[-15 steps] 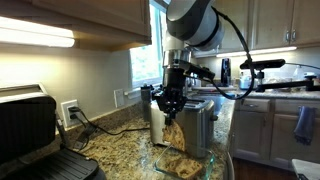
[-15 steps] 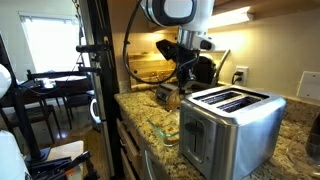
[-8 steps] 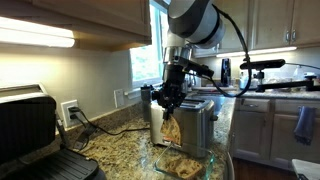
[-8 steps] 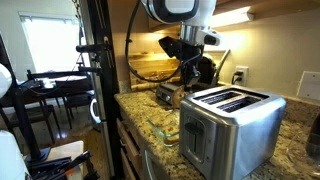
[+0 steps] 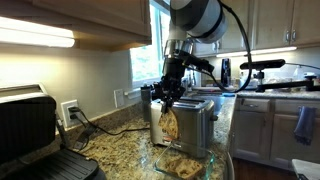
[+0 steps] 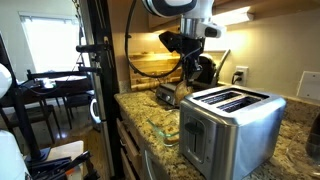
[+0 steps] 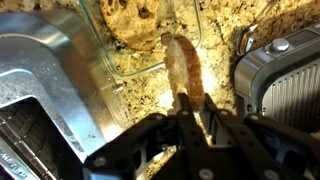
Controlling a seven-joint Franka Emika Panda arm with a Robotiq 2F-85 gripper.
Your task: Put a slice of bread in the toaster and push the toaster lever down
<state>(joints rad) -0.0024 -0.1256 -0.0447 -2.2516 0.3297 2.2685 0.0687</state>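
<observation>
My gripper (image 5: 170,101) is shut on the slice of bread (image 5: 169,125), a tan slice that hangs edge-down from the fingertips in front of the toaster (image 5: 198,120). In the wrist view the gripper (image 7: 190,106) pinches the top of the bread (image 7: 185,62), which dangles over the granite counter beside a glass dish. The brushed steel toaster (image 7: 40,85) fills the left of that view. In an exterior view the toaster (image 6: 232,120) stands near the camera with its top slots empty, and the gripper (image 6: 182,84) hovers behind it.
A glass dish (image 5: 185,163) with more bread sits on the counter below the gripper; its rim (image 7: 140,62) shows in the wrist view. A black grill press (image 5: 35,135) stands open at one end of the counter, and its ribbed plate (image 7: 285,85) appears in the wrist view. A cord runs along the wall.
The gripper has lifted the bread slice a little higher above the glass dish, and the arm has swung slightly toward the toaster. The grip has stayed shut.
</observation>
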